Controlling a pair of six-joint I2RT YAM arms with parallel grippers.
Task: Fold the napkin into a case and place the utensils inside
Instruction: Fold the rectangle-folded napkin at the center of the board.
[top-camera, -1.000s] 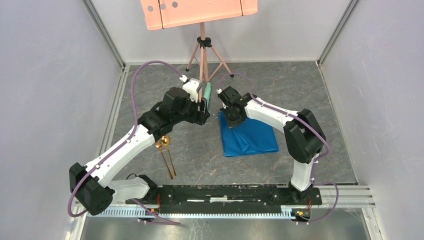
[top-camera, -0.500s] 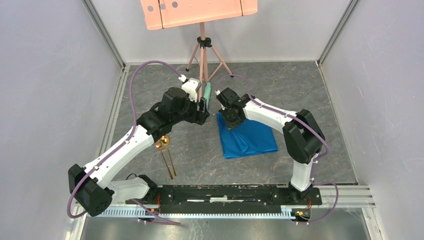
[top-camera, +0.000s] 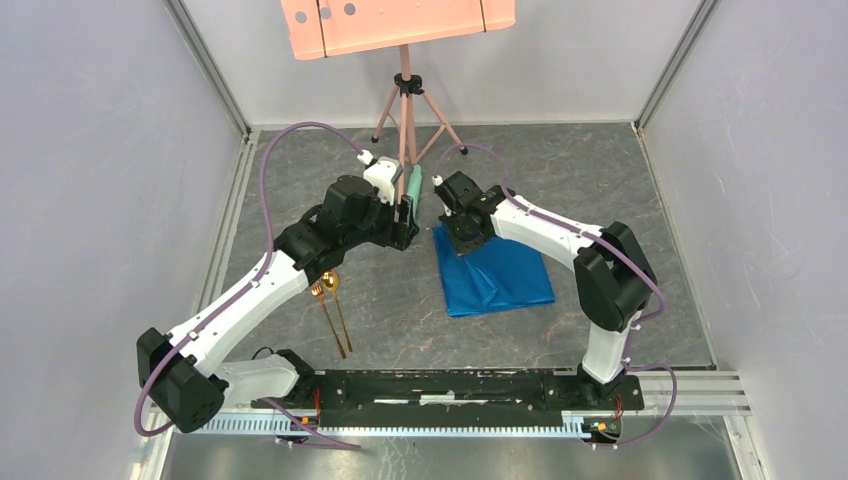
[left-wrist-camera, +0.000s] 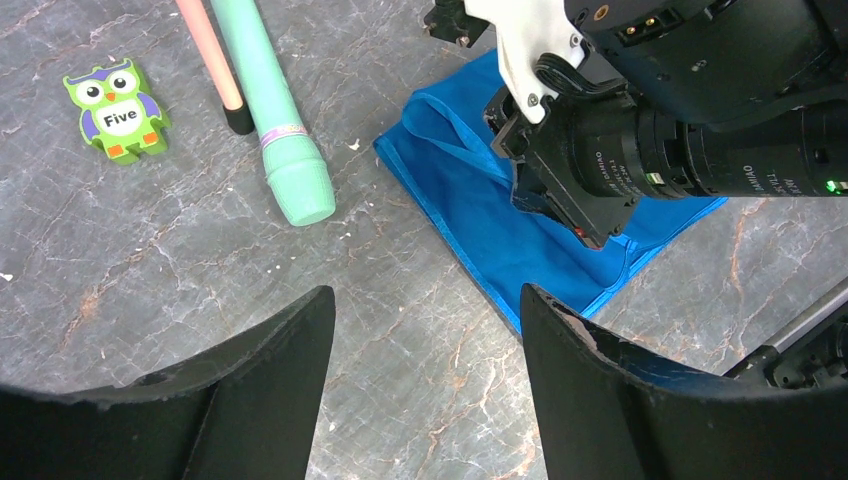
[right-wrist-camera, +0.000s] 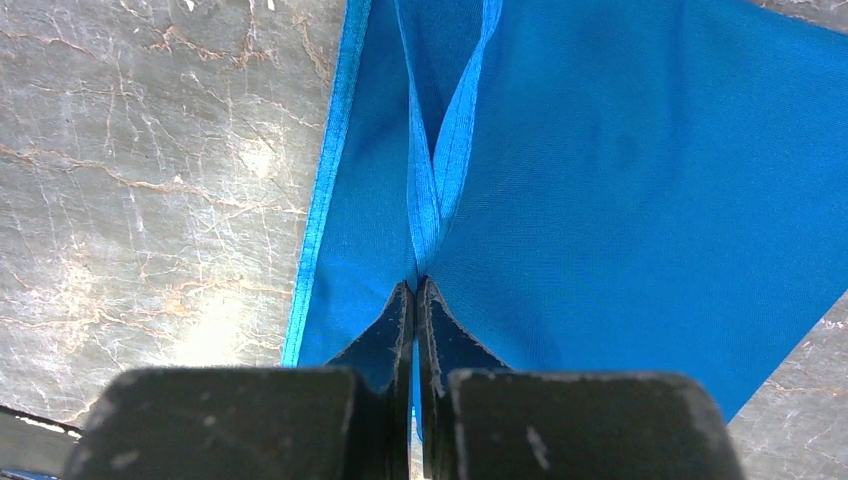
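Grey marbled tabletop (top-camera: 400, 300), pale walls, salmon board (top-camera: 398, 22) on pink tripod (top-camera: 405, 110) at far side.

Top view:
- napkin (top-camera: 500, 275) right of centre. Bright blue, folded to a rough four-sided slab, no clear long axis, left hem running far-to-near.
- utensils (top-camera: 336, 320) left of centre, well apart from napkin. Gold, side by side, long axes parallel, heads far, handles toward near edge and slanting slightly right.
- left gripper (top-camera: 409, 232) just left of napkin's far-left corner.
- right gripper (top-camera: 463, 243) down on that corner.

Left wrist view:
- green owl toy (left-wrist-camera: 115, 111) marked "Five", near tripod leg and mint tube (left-wrist-camera: 285, 150).
- White print on right arm's black wrist barrel, too small to read.
- left gripper fingers spread wide, holding nothing, over bare table beside napkin's hem.

Right wrist view:
- right gripper fingertips pressed together, pinching napkin at the V of two converging stitched edges.
- Lighter blue hem along left border, plain weave elsewhere.
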